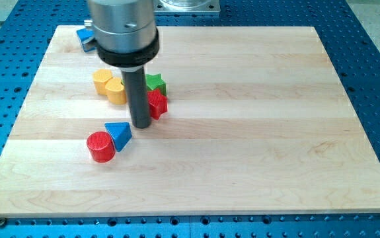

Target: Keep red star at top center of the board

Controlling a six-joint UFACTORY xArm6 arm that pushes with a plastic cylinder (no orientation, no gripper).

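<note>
Red star (158,103), green star (154,82), pale striped wooden board (256,125)

A pale wooden board (242,132) with lengthwise grain fills most of the view. Around the board on every side lies a blue metal table (375,73) pierced with rows of small holes, evenly lit.

Arm: silver metal cylinder, black collar beneath, straight dark grey rod ending at my tip (141,125).
</note>
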